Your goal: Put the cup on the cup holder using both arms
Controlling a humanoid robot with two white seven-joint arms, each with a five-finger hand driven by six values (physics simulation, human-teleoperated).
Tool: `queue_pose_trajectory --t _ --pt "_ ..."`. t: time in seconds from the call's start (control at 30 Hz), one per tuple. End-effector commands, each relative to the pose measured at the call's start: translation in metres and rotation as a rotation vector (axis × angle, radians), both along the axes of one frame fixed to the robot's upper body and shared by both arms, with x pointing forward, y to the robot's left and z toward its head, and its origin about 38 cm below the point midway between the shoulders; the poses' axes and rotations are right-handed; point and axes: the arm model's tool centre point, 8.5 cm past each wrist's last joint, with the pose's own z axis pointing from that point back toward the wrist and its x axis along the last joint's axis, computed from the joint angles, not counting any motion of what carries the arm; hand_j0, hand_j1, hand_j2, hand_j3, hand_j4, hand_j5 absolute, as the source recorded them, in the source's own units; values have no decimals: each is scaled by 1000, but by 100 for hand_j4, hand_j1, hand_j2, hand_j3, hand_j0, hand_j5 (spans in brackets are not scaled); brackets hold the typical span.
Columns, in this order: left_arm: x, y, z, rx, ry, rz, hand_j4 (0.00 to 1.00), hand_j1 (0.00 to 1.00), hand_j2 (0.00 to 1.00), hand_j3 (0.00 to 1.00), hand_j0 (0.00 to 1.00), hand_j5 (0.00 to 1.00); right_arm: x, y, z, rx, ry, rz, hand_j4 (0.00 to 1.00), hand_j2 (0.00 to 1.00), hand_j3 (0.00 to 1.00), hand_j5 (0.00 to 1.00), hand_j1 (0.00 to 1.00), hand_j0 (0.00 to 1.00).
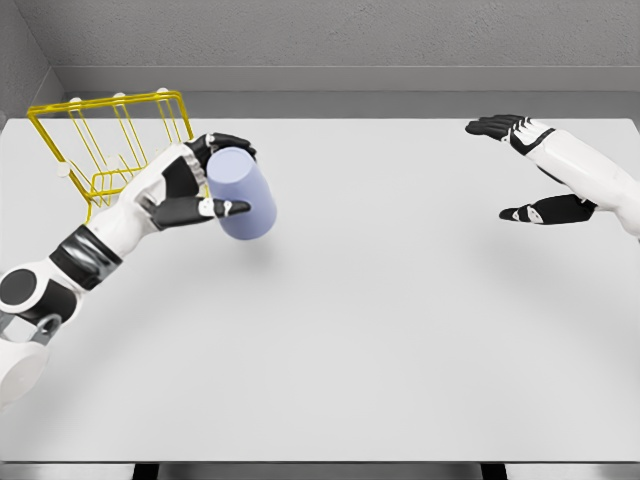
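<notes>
Tabletop (pixel 380 330): broad, pale grey, matte, filling the view from the far wall to the near edge. Cup holder (pixel 110 140): yellow wire rack standing at the tabletop's ten o'clock corner, thin rods with white-tipped pegs; rigid but probably light enough to shift if knocked. Left hand (pixel 190 185): white and black, reaching in from eight o'clock, fingers (pixel 222 207) clamped around the cup's side wall, thumb across the near side. Right hand (pixel 535 170): at two o'clock, well apart from everything, fingers spread and holding nothing. Cup (pixel 242 193): pale lavender cylinder, tilted, lifted off the tabletop just at three o'clock of the rack; appears smooth, stiff, light, likely slippery. Best taken mid-wall, across the barrel, as gripped now; the open mouth cannot be made out.
</notes>
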Motion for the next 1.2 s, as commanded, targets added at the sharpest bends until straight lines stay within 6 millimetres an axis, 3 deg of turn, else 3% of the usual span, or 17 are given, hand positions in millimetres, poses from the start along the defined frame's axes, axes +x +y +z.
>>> queue_pose_trajectory --t 0.0,0.27,0.77,1.17 --pt "1 4 4 -10 -7 11 63 63 63 63 63 63 0 0 1 8 1 0 100 100 100 100 100 100" --pt "7 26 20 -4 -38 57 63 63 63 63 63 63 0 0 0 8 3 0 100 100 100 100 100 100" --pt "25 39 41 -11 -74 94 63 63 63 63 63 63 0 0 0 8 3 0 100 100 100 100 100 100" --pt "41 56 41 0 -63 148 63 63 63 63 63 63 0 0 0 7 2 1 100 100 100 100 100 100"
